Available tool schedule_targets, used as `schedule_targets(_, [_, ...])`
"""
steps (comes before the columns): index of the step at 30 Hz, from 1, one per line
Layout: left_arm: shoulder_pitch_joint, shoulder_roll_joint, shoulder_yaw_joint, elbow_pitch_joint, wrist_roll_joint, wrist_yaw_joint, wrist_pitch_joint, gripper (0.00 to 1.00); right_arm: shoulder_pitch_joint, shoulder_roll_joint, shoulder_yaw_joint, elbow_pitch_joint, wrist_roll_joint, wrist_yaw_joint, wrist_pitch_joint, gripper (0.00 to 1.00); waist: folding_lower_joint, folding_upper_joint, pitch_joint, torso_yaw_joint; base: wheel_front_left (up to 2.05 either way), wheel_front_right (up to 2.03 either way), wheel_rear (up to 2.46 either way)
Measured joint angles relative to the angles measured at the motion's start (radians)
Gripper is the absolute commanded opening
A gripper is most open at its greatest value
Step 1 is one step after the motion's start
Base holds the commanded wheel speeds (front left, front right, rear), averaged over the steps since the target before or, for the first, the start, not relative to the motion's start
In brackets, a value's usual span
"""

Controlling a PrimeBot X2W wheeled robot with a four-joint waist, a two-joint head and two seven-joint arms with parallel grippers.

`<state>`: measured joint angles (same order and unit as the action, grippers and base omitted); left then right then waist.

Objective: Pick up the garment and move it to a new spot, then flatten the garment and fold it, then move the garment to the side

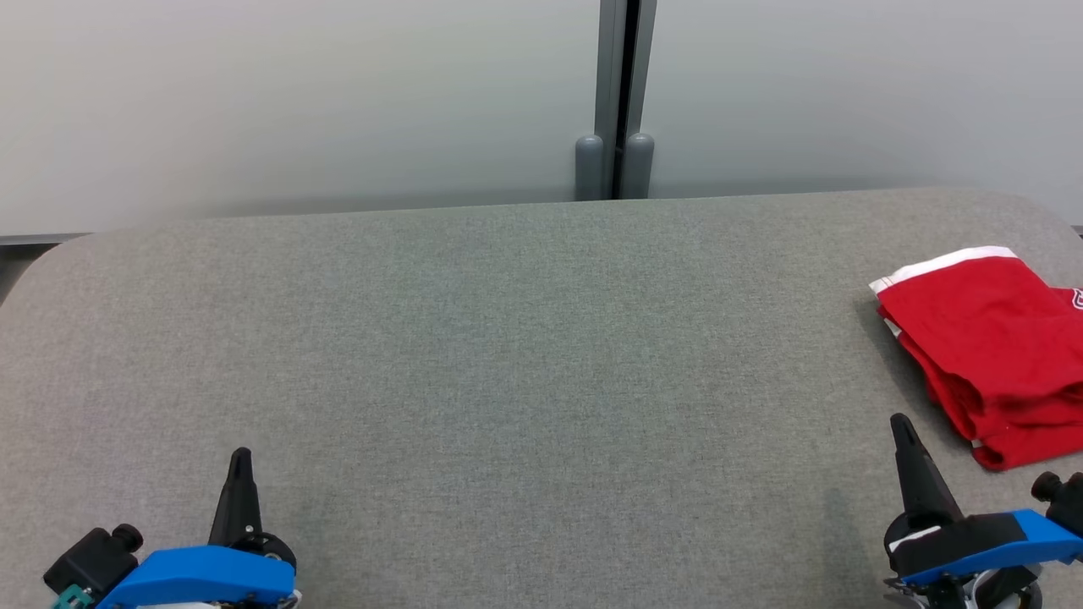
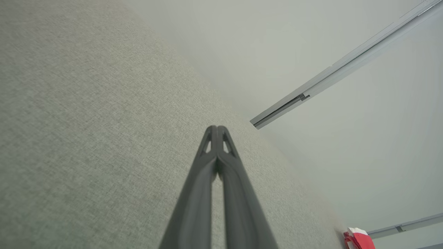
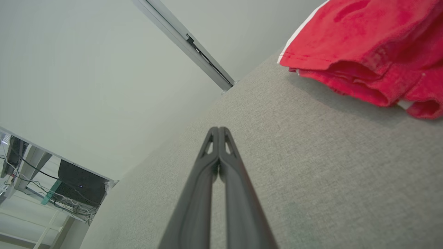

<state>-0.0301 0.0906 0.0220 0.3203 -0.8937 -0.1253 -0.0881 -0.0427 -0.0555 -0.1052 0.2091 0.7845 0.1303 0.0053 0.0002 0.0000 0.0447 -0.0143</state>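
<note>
A red garment [image 1: 990, 347] with a white band lies folded in layers at the right edge of the grey fabric table [image 1: 508, 355]. It also appears in the right wrist view as the garment [image 3: 367, 55] and far off in the left wrist view as the garment [image 2: 358, 238]. My right gripper [image 1: 902, 425] is shut and holds nothing, low at the right, just left of the garment's near edge and apart from it. My left gripper [image 1: 241, 458] is shut too, low at the left with bare table around it. Both sets of fingertips meet in the wrist views: left gripper [image 2: 217, 128], right gripper [image 3: 218, 129].
A pale wall runs behind the table with a grey vertical post [image 1: 616, 101] at the middle. The table's corners are rounded. In the right wrist view a desk with a dark box and cables [image 3: 76, 186] stands off beyond the table's edge.
</note>
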Motion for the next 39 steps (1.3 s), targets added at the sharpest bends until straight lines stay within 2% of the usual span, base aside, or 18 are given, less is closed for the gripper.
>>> schedule_targets(39, [-0.039,-0.023,0.051,-0.040,-0.387,0.000,0.110,0.00,-0.034,0.002,-0.004,0.019,0.446,0.000,0.058,0.00,-0.0001,0.0000,-0.019,0.006,0.00,0.00,0.00])
